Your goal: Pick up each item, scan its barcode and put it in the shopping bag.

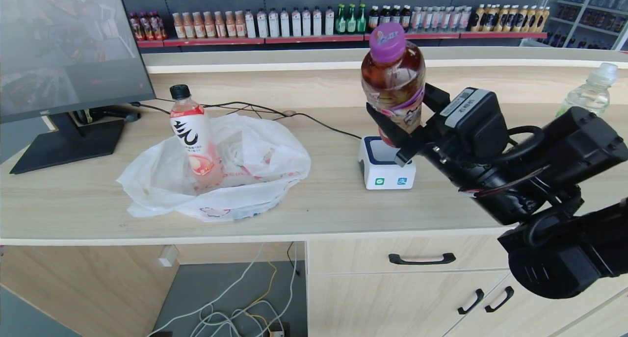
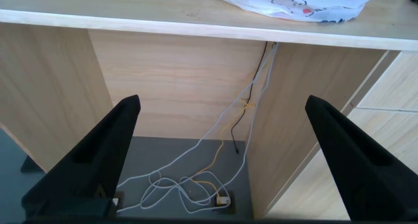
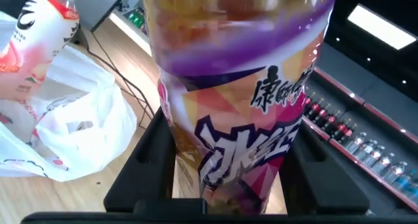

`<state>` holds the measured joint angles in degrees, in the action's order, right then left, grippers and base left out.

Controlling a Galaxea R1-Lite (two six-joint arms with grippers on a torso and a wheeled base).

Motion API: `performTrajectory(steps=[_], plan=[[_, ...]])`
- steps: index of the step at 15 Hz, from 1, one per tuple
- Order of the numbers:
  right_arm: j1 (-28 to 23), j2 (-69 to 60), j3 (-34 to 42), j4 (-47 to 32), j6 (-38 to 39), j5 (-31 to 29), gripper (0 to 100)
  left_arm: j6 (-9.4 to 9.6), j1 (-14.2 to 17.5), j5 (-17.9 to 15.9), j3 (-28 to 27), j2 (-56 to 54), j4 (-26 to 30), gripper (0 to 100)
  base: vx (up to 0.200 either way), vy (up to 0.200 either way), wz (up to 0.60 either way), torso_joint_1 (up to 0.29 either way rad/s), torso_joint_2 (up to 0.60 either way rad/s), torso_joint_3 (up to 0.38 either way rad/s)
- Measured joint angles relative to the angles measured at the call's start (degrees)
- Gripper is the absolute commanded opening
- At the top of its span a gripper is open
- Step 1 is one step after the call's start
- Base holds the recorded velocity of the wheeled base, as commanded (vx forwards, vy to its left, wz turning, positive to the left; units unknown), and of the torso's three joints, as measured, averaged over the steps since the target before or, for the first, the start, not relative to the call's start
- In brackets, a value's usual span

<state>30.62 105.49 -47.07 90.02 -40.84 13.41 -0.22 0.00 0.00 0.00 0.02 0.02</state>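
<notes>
Right gripper (image 1: 408,115): clamped on the tea bottle (image 1: 392,74), one black finger on each side of its lower half, over the label.
Tea bottle: it has a purple cap and brown drink inside, with a purple and pink label. It stands about upright in the right gripper, above the counter (image 1: 319,204). In the head view its bottom end is over the top face of the scanner (image 1: 387,172). I cannot tell if the two touch.
Scanner: a small white box with a dark window on top. It stands on the counter to the right of the shopping bag (image 1: 245,180), a little apart from it.
Shopping bag: white thin plastic, lying open and crumpled on the counter between the monitor (image 1: 64,47) and the scanner.
Pink bottle (image 1: 194,136): black cap, white and pink label. It stands inside the shopping bag, tilted a little, with the bag's plastic around its lower part.
Left gripper (image 2: 222,159): its two black fingers (image 2: 98,159) are wide apart and nothing is between them. It is a little higher than the counter top and faces the open space under the counter, where loose cables (image 2: 196,185) lie on the floor.
Clear bottle (image 1: 591,91): it has a pale cap and stands at the right end of the counter, partly hidden behind the right arm.
Monitor: it stands on its black foot at the left end of the counter.
Shelf (image 1: 319,23): behind the counter, it carries a long row of drink bottles.
</notes>
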Motion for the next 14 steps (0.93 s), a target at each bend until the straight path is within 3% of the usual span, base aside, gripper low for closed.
performTrajectory(steps=[3, 9, 14], plan=[[2.4, -3.0, 1.6, -0.1, 11.4, -8.6, 0, -0.02, 0.0, 0.0, 0.0, 0.0, 0.0, 100, 0.000, 0.000, 0.00, 0.000, 0.00, 0.000], [3.8, -5.6, 7.1, -0.2, 32.7, -16.1, 0, -0.02, 0.0, 0.0, 0.0, 0.0, 0.0, 100, 0.000, 0.000, 0.00, 0.000, 0.00, 0.000], [3.8, -4.8, 14.4, -0.2, 36.4, -17.1, 0, -0.02, 0.0, 0.0, 0.0, 0.0, 0.0, 100, 0.000, 0.000, 0.00, 0.000, 0.00, 0.000]])
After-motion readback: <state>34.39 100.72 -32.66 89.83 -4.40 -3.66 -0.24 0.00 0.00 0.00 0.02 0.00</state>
